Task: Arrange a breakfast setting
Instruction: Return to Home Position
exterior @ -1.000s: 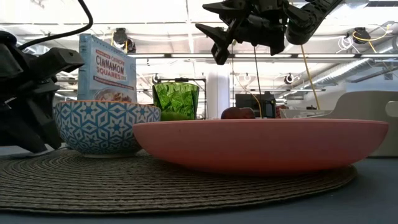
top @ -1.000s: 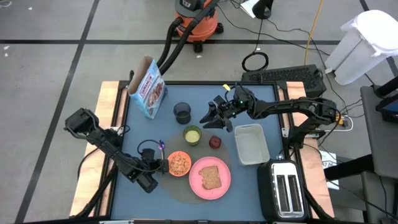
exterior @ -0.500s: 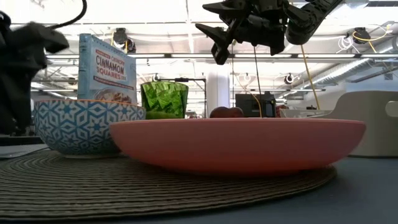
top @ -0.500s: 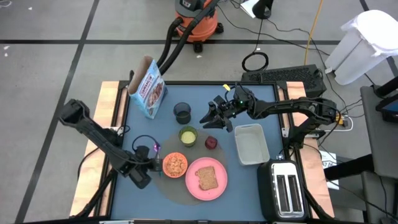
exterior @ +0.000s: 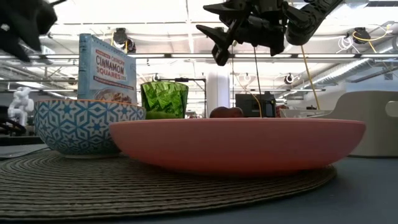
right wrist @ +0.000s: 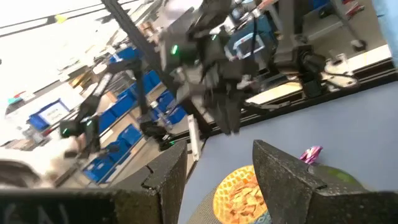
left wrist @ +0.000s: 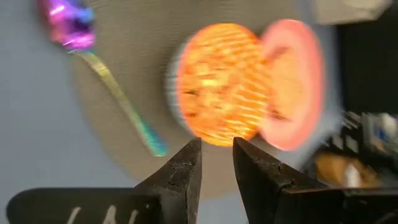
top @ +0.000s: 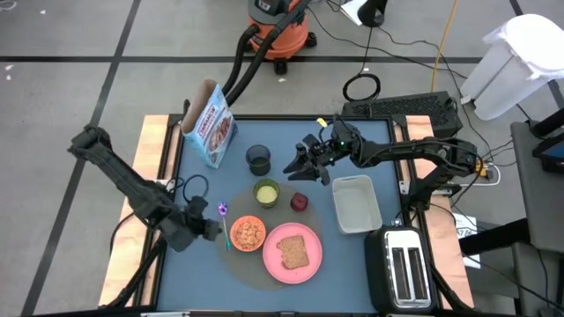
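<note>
Beside the round grey woven mat (top: 264, 255), my left jaws (top: 204, 227) are hanging nearly closed and empty near the purple-handled spoon (top: 224, 220). If I am swinging low, I could knock the small orange bowl (top: 249, 232). My right jaws (top: 300, 165) are waiting half open above the dark red fruit (top: 300, 202).

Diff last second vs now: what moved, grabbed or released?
The left gripper rose, empty, near the purple spoon lying at the mat's left edge. The mat and its small orange bowl and pink plate slid left. The right gripper stayed hovering, open.
</note>
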Action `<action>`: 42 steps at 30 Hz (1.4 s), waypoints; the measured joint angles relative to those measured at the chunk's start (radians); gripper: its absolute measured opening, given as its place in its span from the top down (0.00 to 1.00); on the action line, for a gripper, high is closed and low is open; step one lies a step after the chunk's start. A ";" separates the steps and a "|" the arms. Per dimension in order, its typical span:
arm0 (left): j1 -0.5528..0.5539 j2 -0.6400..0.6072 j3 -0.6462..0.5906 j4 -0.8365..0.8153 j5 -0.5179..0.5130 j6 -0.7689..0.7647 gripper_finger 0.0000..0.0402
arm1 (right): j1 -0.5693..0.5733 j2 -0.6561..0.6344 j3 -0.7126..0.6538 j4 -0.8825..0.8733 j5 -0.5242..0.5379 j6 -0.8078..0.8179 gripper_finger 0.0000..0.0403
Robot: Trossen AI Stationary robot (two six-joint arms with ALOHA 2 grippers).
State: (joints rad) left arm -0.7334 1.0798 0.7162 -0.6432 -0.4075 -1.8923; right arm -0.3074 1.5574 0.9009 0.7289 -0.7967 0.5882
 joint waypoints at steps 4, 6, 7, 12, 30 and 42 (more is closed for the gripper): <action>0.009 -0.118 0.001 0.048 -0.038 0.192 0.76 | -0.028 -0.013 0.000 -0.005 -0.078 0.002 0.56; 0.026 -0.168 0.001 0.088 -0.087 0.322 0.76 | -0.042 -0.027 0.000 0.003 -0.101 0.002 0.56; 0.037 -0.190 0.001 0.114 -0.114 0.393 0.76 | -0.050 -0.041 -0.001 -0.008 -0.105 0.002 0.57; 0.122 -0.269 0.001 0.288 -0.221 0.861 0.76 | -0.086 -0.117 -0.001 -0.001 -0.092 -0.065 0.62; 0.449 -0.556 0.002 0.635 -0.229 1.927 0.76 | -0.246 -0.427 -0.001 -0.177 -0.042 -0.144 0.97; 0.455 -0.767 0.002 0.486 -0.226 2.066 0.76 | -0.315 -0.612 -0.001 -0.378 -0.045 -0.186 0.99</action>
State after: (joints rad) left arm -0.2787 0.3123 0.7177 -0.1567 -0.6334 0.1741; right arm -0.6226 0.9450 0.9001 0.3512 -0.8415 0.4023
